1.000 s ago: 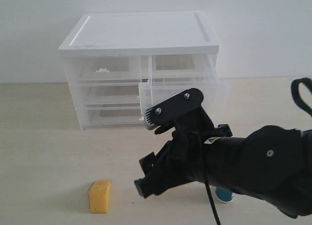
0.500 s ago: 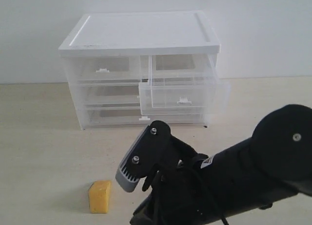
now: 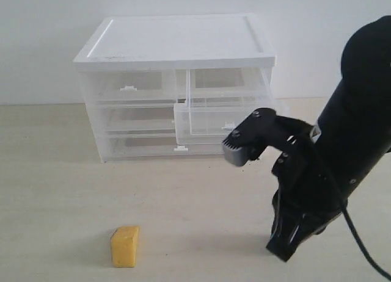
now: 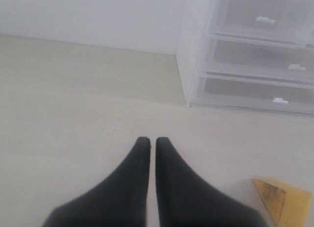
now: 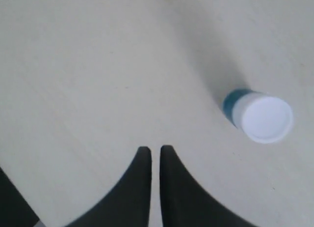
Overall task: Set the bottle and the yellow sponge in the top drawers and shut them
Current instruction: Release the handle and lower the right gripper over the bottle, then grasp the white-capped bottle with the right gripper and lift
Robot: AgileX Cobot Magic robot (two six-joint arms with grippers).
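Your squat, round-capped bottle stands upright; left gripper and right gripper have jaws pinched together, empty.

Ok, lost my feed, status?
Left gripper, right gripper shut, empty. Bottle, yellow sponge on table, ungrasped. Right top drawer open; nothing seen blocking.

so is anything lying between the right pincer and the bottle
No. In the right wrist view only bare table lies between the shut right pincer and the bottle, which stands apart from it, untouched.
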